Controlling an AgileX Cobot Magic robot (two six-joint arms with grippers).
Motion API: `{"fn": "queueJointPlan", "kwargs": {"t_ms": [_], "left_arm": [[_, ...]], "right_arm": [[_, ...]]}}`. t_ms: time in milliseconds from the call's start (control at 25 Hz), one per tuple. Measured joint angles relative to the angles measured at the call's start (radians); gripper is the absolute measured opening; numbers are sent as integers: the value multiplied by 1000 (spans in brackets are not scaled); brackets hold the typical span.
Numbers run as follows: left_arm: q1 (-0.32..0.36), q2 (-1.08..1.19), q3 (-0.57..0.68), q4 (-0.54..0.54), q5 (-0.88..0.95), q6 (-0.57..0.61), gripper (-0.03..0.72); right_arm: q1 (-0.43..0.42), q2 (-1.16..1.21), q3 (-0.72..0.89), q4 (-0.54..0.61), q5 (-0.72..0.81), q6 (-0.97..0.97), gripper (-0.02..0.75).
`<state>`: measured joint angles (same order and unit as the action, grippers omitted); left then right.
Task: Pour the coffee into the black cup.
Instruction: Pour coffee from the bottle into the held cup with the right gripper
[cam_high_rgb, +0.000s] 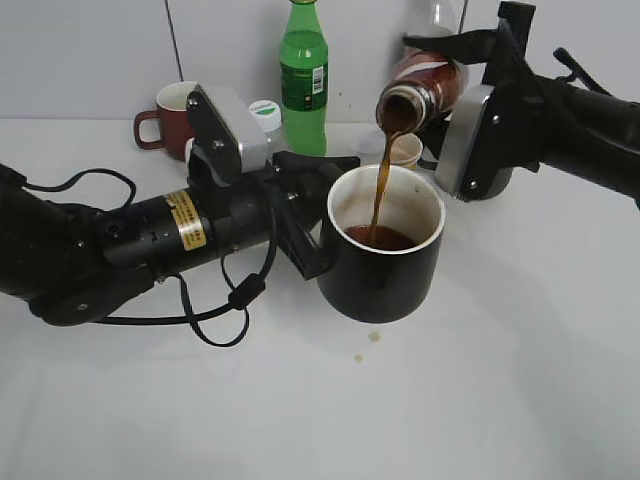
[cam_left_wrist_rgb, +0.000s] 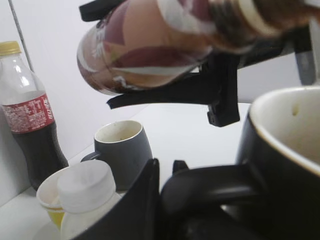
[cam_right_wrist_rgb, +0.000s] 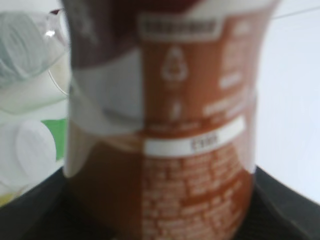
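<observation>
My left gripper (cam_high_rgb: 318, 215) is shut on the handle of the black cup (cam_high_rgb: 385, 275) and holds it above the table. The cup's handle (cam_left_wrist_rgb: 210, 187) and cream interior (cam_left_wrist_rgb: 295, 120) show at the lower right of the left wrist view. My right gripper (cam_high_rgb: 455, 60) is shut on the coffee bottle (cam_high_rgb: 425, 88), which is tipped mouth-down over the cup. A brown stream (cam_high_rgb: 380, 185) runs from the bottle into the cup, where coffee pools. The bottle's label (cam_right_wrist_rgb: 190, 150) fills the right wrist view, and the bottle (cam_left_wrist_rgb: 150, 45) hangs over the cup in the left wrist view.
A green bottle (cam_high_rgb: 303, 80), a dark-red mug (cam_high_rgb: 172, 115) and a small paper cup (cam_high_rgb: 406, 150) stand at the back. A cola bottle (cam_left_wrist_rgb: 30, 115), a grey mug (cam_left_wrist_rgb: 122, 150) and a white-capped bottle (cam_left_wrist_rgb: 85, 192) show beside the left gripper. Small drops (cam_high_rgb: 372, 338) lie on the table.
</observation>
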<state>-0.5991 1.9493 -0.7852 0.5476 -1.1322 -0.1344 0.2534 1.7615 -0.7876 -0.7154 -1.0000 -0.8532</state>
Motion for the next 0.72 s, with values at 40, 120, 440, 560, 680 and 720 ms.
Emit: {"fn": "queueJointPlan", "kwargs": {"t_ms": [40, 120, 440, 560, 680, 720], "left_arm": [[0, 0, 0, 0, 0, 0, 45], [0, 0, 0, -2, 0, 0, 45], [1, -11, 10, -118, 1, 0, 44], [10, -58, 53, -182, 8, 0, 44], [40, -123, 113, -222, 7, 0, 44], [57, -149, 134, -231, 7, 0, 44]], "right_arm": [[0, 0, 0, 0, 0, 43, 503], [0, 0, 0, 9, 0, 125, 503], [0, 0, 0, 204, -41, 445, 503], [0, 0, 0, 299, -52, 596, 503], [0, 0, 9, 349, -51, 720, 503], [0, -1, 19, 359, -51, 737, 503]]}}
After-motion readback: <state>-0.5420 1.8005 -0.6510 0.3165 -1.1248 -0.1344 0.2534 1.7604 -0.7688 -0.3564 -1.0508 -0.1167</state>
